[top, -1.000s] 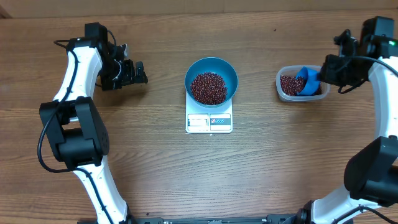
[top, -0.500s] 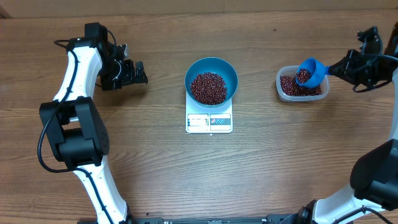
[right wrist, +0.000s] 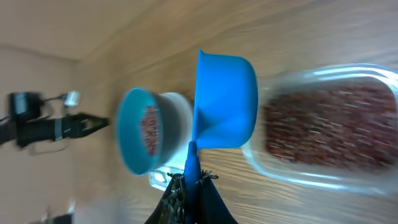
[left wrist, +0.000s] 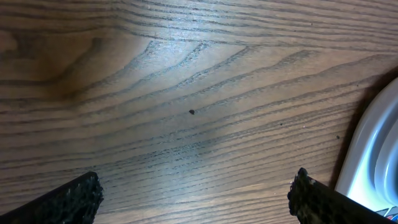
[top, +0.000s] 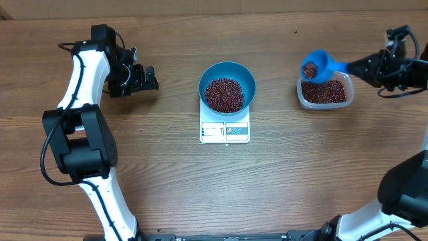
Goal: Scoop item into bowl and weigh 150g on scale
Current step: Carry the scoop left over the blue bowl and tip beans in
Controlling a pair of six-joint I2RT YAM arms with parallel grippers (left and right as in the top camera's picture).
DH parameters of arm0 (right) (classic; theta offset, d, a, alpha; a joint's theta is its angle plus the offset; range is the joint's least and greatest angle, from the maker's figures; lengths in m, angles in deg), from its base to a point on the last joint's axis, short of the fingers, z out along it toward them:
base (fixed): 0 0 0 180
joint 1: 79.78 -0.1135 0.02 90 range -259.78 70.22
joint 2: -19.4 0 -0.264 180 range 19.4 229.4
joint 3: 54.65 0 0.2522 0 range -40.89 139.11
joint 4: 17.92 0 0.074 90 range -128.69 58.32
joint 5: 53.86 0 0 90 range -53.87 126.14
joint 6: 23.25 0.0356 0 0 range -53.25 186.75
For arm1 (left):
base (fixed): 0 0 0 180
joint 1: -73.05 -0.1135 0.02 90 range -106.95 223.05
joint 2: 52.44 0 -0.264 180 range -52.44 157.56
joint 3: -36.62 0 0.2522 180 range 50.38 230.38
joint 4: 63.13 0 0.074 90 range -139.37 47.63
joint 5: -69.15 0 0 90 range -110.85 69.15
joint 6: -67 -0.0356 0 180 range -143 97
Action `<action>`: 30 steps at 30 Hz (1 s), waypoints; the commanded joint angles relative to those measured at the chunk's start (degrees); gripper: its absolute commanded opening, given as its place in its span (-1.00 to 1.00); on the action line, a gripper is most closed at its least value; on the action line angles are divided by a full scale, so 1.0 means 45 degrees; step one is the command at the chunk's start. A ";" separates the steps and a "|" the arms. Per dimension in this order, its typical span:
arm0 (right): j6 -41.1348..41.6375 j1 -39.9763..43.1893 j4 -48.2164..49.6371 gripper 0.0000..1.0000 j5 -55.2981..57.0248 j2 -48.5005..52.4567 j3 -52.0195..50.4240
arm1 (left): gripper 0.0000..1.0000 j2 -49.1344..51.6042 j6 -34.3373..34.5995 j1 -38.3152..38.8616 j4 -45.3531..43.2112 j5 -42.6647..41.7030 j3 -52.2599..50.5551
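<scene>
The blue bowl (top: 249,77) stands on the white scale (top: 225,131) at the table's middle, with a heap of red-brown beans (top: 224,94) in it. My right gripper (top: 361,66) is shut on the handle of a small blue scoop (top: 323,61). The scoop carries beans (top: 309,69) and hangs above the far left corner of the clear tub (top: 301,99). In the right wrist view the scoop (right wrist: 227,102) shows its underside above my gripper (right wrist: 193,186), with the blurred bowl (right wrist: 127,134) beyond. My left gripper (top: 148,78) is open and empty, well left of the bowl.
The clear tub (right wrist: 348,177) holds more beans (right wrist: 329,127). In the left wrist view bare wood lies between my fingertips (left wrist: 81,196), with one dark speck (left wrist: 191,112) and a white rounded edge (left wrist: 373,155) at the right.
My right gripper has lifted the scoop out of the tub with beans in it and carried it up and leftward. The left arm has not moved.
</scene>
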 commanded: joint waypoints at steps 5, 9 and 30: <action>-0.0588 -0.2846 0.0665 -0.93 -0.1472 -0.0602 0.0432 | 0.99 0.0107 -0.0194 0.0087 -0.0010 0.0029 0.0097; -0.1171 -0.4459 0.1428 -0.93 -0.1409 -0.0602 0.0432 | 0.99 0.0107 -0.0194 0.0087 -0.0010 0.0029 0.0097; -0.3701 -1.0307 0.3580 -0.93 0.8811 -0.1962 0.0437 | 0.99 0.0107 -0.0199 0.0087 -0.0010 0.0029 0.0097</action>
